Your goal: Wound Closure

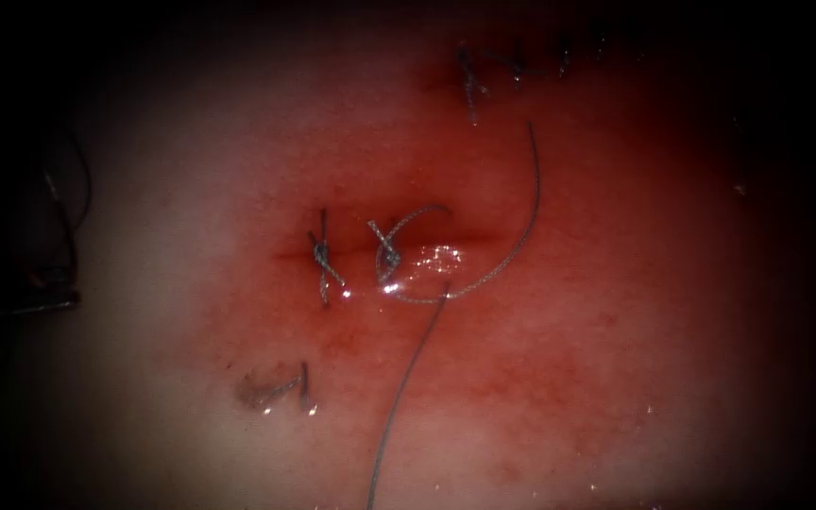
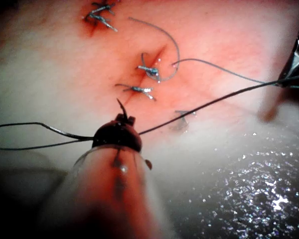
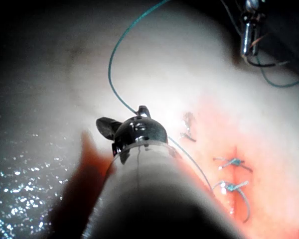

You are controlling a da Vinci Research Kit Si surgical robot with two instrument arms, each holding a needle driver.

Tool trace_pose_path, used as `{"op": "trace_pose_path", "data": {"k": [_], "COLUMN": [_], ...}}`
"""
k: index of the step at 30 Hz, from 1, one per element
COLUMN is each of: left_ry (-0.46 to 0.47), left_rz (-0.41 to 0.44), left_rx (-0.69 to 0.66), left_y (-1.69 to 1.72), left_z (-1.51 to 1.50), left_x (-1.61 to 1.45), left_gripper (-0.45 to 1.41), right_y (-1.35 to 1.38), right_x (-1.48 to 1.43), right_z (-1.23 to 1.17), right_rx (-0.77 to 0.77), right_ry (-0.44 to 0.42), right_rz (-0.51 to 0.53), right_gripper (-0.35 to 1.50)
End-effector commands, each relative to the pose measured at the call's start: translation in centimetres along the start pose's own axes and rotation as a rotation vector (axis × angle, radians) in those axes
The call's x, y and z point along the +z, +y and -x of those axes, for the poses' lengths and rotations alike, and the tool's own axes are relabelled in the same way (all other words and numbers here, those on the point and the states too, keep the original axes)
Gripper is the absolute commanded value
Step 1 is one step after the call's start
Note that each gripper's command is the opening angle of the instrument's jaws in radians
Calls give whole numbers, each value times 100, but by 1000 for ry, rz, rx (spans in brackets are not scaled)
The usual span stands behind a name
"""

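1. Pale at the edges and red through the middle, the tissue (image 1: pixel 569 359) is my whole working surface. The cut (image 1: pixel 469 236) runs from 9 to 3 o'clock across the centre of the endoscope view.
2. Done so far: two knotted stitches cross the cut, the first stitch (image 1: pixel 321 255) on its left stretch and the second stitch (image 1: pixel 387 253) just right of it.
3. Left to do, as I judge it: the stretch of the cut towards 3 o'clock, right of the second stitch, carries no stitch and glistens with red fluid (image 1: pixel 438 257).
4. The thread (image 1: pixel 521 236) leaves the second stitch, sweeps in a wide arc up towards 1 o'clock, and another strand trails down to 6 o'clock.
5. My left tool (image 2: pixel 123 118) holds the curved needle, with strands leaving it on both sides. One strand runs slack across to my right tool.
6. The thread reaches the tip of my right tool (image 3: pixel 125 118), but I cannot tell whether that tool grips it.
7. The needle is in my left tool, not in the tissue.
8. Around the work: an older row of stitches (image 1: pixel 472 80) lies at 1 o'clock, and a short stitch mark (image 1: pixel 276 389) at 7 o'clock.
9. In the way: the slack arc of thread lies over the unstitched right stretch and could snag.
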Motion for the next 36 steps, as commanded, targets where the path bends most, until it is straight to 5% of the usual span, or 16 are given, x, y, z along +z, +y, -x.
{"op": "trace_pose_path", "data": {"k": [1,11,20,29,30,31,33,34,36], "left_ry": [1,-2,-8,-9,-9,-9,-12,-12,-11], "left_rz": [1,-1,3,3,2,2,3,3,6], "left_rx": [3,4,8,8,8,8,8,8,8], "left_y": [1,0,1,1,2,2,2,2,2], "left_z": [1,2,4,4,4,4,4,4,4], "left_x": [8,10,16,16,16,16,16,16,16], "left_gripper": [-45,-45,-45,-45,-45,-45,-45,-45,-45], "right_y": [15,62,79,71,71,71,69,67,60], "right_x": [2,-24,25,54,54,54,54,52,47], "right_z": [20,88,157,173,173,173,172,171,168], "right_rx": [-11,-63,-87,-82,-68,-68,-56,-43,-8], "right_ry": [8,-45,-75,-90,-105,-105,-122,-142,-188], "right_rz": [33,241,283,274,289,289,298,290,270], "right_gripper": [148,143,142,126,81,81,-13,-35,-35]}}
